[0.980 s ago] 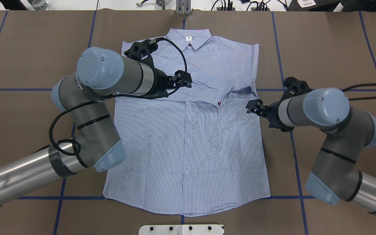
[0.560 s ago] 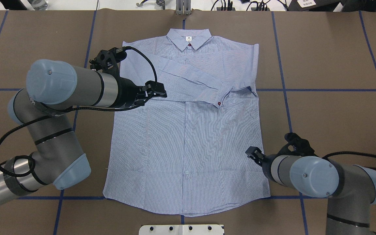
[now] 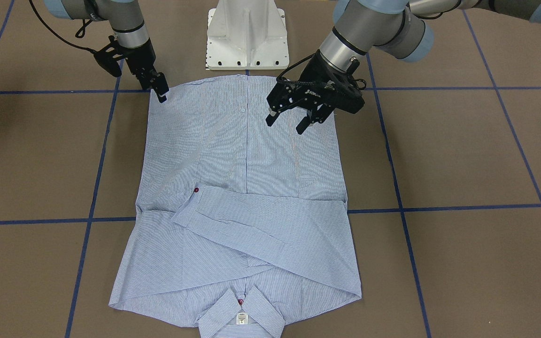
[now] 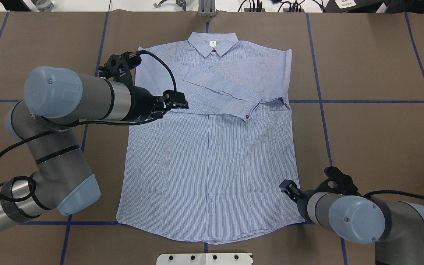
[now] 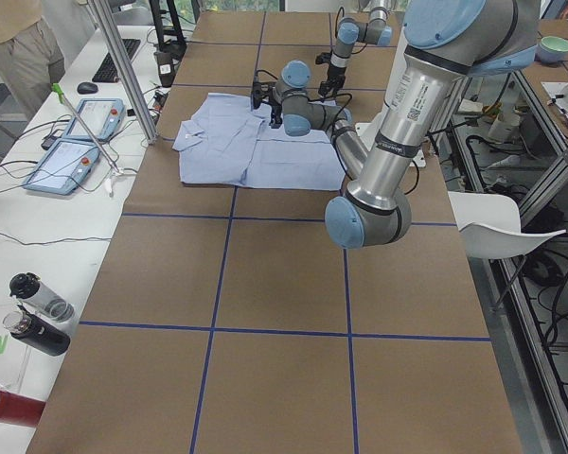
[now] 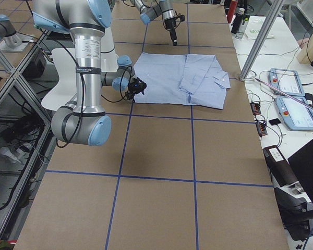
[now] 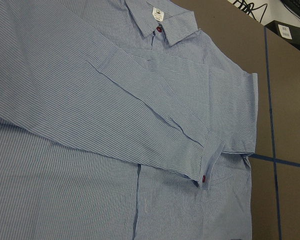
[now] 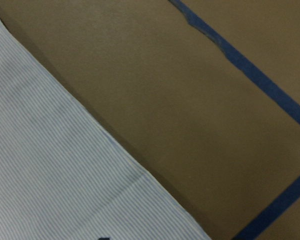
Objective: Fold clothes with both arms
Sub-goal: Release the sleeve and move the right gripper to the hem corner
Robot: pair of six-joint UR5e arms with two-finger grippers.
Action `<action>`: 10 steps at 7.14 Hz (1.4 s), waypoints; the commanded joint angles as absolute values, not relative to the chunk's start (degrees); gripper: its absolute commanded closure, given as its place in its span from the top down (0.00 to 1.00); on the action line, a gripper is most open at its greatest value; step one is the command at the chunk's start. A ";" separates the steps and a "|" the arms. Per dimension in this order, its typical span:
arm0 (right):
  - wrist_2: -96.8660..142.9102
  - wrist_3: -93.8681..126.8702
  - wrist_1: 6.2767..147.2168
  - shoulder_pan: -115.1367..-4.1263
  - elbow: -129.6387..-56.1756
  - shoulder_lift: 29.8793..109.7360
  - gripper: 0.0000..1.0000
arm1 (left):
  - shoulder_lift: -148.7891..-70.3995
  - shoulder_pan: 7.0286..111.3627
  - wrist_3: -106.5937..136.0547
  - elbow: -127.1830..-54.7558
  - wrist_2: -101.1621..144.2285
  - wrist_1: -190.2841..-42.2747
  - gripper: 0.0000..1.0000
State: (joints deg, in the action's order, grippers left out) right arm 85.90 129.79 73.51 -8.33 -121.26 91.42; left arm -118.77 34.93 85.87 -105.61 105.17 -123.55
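The light-blue striped shirt (image 4: 212, 158) lies flat and face up on the brown table, collar (image 4: 214, 42) at the far side, both sleeves folded across the chest; it also shows in the front view (image 3: 247, 155). My left gripper (image 4: 180, 104) is open and empty. It hovers above the shirt's left side by the folded sleeve, and the front view (image 3: 285, 123) shows its jaws spread. My right gripper (image 4: 285, 187) looks open and empty, low at the shirt's right edge near the hem corner (image 3: 160, 91). The right wrist view shows the shirt's edge (image 8: 50, 165) on bare table.
The white pedestal base (image 3: 247, 42) stands at the table's near edge behind the hem. Blue tape lines (image 4: 320, 103) cross the table. A metal post (image 4: 205, 9) and cables sit at the far edge. Control tablets (image 5: 85, 118) and bottles (image 5: 38, 303) lie beside the table.
My right gripper moved from beside the sleeve cuff down the shirt's right edge to near the hem corner. My left gripper drew back leftward from the chest to the shirt's left side.
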 commanded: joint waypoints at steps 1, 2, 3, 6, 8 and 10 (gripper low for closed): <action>85.87 132.27 73.48 -6.25 -122.26 93.17 0.84 | -118.83 34.89 85.87 -105.82 104.94 -123.57 0.88; 85.87 132.19 73.48 -6.15 -121.65 92.73 0.84 | -118.74 34.89 85.87 -105.99 104.94 -123.49 0.88; 86.13 132.19 73.48 -6.15 -121.64 92.46 0.83 | -118.74 34.89 85.96 -106.08 104.85 -123.57 0.89; 86.40 132.01 73.48 -5.80 -120.24 92.37 0.80 | -118.65 34.89 85.96 -106.17 103.01 -123.49 0.89; 86.40 132.01 73.48 -5.80 -119.53 91.23 0.70 | -118.65 34.72 85.96 -106.17 103.01 -123.49 0.89; 86.31 132.10 73.56 -5.98 -119.53 91.41 0.37 | -118.65 34.72 85.96 -106.26 103.01 -123.49 0.89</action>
State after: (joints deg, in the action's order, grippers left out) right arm 86.39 132.07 73.54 -5.88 -119.63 91.38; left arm -118.65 34.73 85.96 -106.20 103.01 -123.49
